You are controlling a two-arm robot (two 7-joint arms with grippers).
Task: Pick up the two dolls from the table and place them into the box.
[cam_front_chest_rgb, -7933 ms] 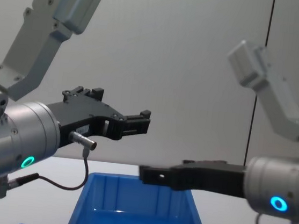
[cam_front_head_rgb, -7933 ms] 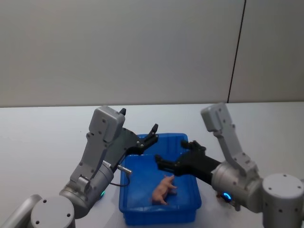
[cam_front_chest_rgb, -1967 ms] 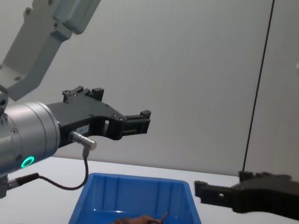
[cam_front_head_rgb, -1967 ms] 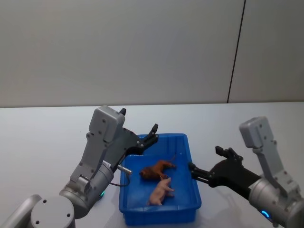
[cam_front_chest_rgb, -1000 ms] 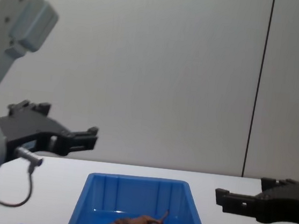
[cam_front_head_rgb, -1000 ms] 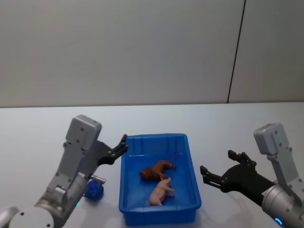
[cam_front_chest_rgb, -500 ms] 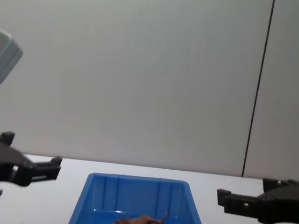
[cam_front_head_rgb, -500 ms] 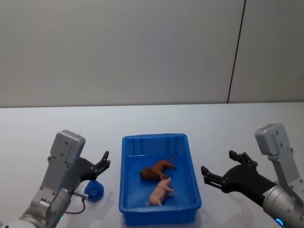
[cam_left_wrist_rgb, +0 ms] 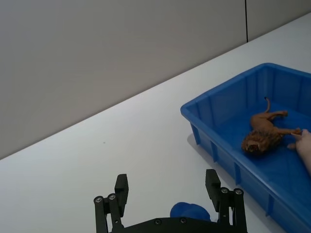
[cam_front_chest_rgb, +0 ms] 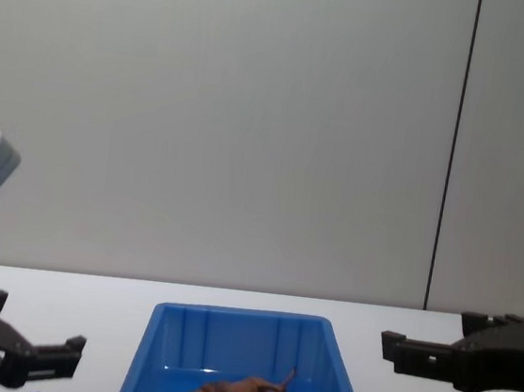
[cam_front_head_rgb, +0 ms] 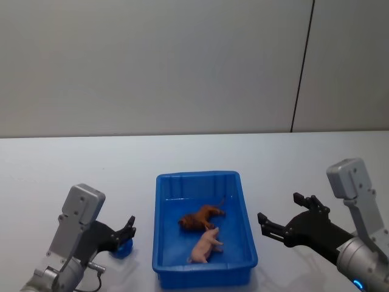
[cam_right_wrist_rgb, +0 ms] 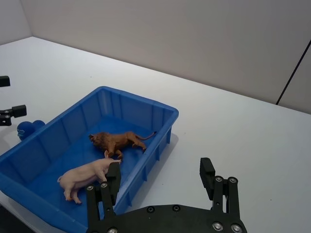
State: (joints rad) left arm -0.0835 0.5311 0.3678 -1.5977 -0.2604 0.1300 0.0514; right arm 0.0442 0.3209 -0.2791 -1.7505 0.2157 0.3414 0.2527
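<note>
Both dolls lie inside the blue box (cam_front_head_rgb: pixel 200 177). The brown lion doll (cam_front_head_rgb: pixel 199 218) rests on its side mid-box, and the pale pink pig doll (cam_front_head_rgb: pixel 206 244) lies just in front of it, nearer me. In the right wrist view the lion (cam_right_wrist_rgb: pixel 119 140) and pig (cam_right_wrist_rgb: pixel 87 174) lie side by side. My left gripper (cam_front_head_rgb: pixel 129 231) hangs open and empty, low over the white table (cam_front_head_rgb: pixel 304 164) left of the box. To the right of the box, my right gripper (cam_front_head_rgb: pixel 278 210) is open and empty too.
A small round blue object (cam_front_head_rgb: pixel 123 248) sits on the table just under my left gripper, close to the box's left wall. The table stretches wide on both sides and behind the box. A grey wall stands at the back.
The lion doll went from the table into the box beside the pig. My right gripper then pulled out to the right, and my left arm swung left and down, away from the box.
</note>
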